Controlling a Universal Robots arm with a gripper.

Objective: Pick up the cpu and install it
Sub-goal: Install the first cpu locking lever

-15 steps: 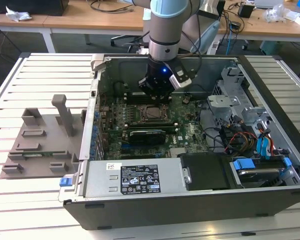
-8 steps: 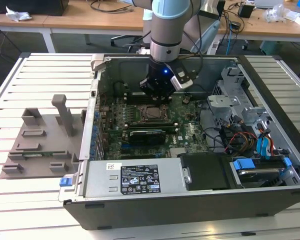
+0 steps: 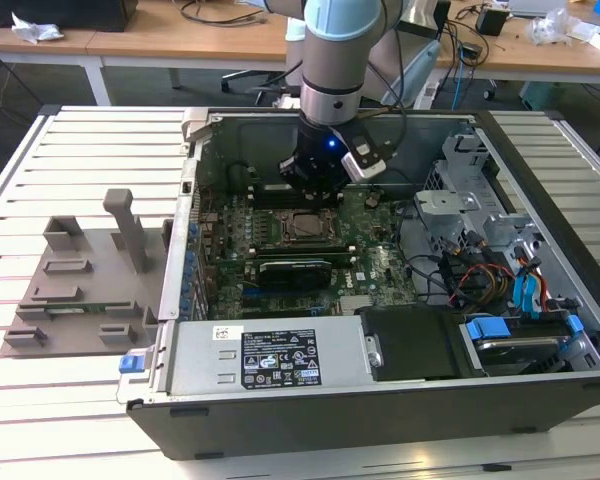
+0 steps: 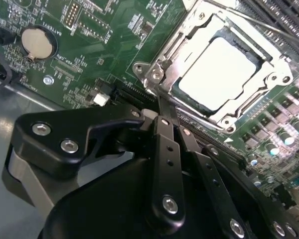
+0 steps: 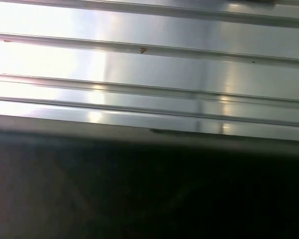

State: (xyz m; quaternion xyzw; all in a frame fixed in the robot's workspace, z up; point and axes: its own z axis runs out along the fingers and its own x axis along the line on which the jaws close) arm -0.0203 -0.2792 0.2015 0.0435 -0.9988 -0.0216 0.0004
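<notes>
Silver cpu (image 4: pixel 220 73): lying flat in the socket (image 4: pixel 269 79) on the green board (image 4: pixel 114 40), framed by the metal bracket
Gripper (image 4: pixel 164 112): hanging just beside the socket edge, black fingers (image 4: pixel 165 149) pressed together, gripping nothing
Arm (image 3: pixel 332 60): reaching down into the open case (image 3: pixel 540 250), over the board's middle
Grey tray (image 3: pixel 80 290): sitting on the slatted table (image 3: pixel 40 160), at the exterior view's left of the case

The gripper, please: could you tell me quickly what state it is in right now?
Gripper: closed, holding nothing, beside the cpu seated in its socket.
</notes>
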